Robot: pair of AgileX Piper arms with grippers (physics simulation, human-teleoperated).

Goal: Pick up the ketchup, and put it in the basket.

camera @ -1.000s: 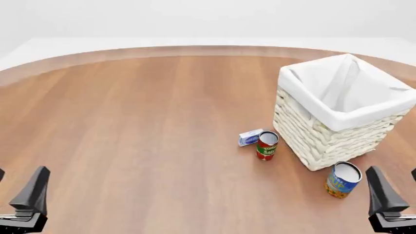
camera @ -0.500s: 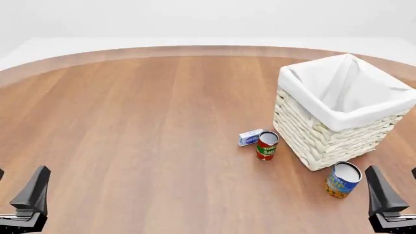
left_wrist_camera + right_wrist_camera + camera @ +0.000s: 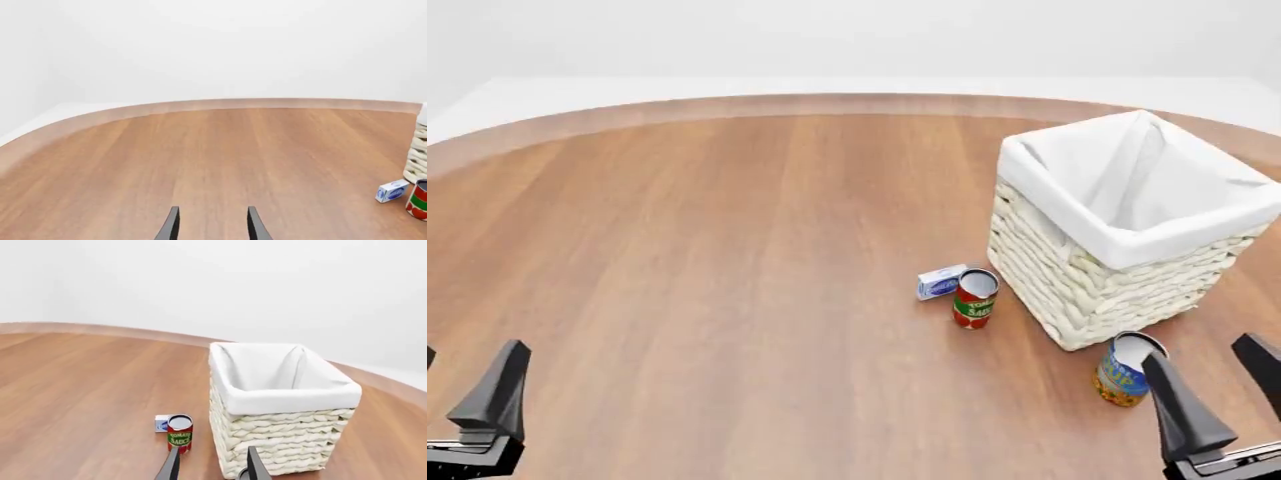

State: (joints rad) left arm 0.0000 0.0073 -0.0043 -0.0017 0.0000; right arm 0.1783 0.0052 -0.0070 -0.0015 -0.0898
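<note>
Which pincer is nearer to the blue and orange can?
Right. The right pincer sits just beside the blue-and-orange can, near the basket; the left pincer is far across the table.

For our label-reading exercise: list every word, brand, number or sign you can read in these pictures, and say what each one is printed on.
"TOMATO SAUCE": on the green panel of the red can beside the basket, read in the right wrist view; in the front view it is too small to read.
Small blue-and-white carton: blue oval emblem, lettering too small to read.
Blue-and-orange can: label print blurred, unreadable.
Nothing else carries text.
</note>
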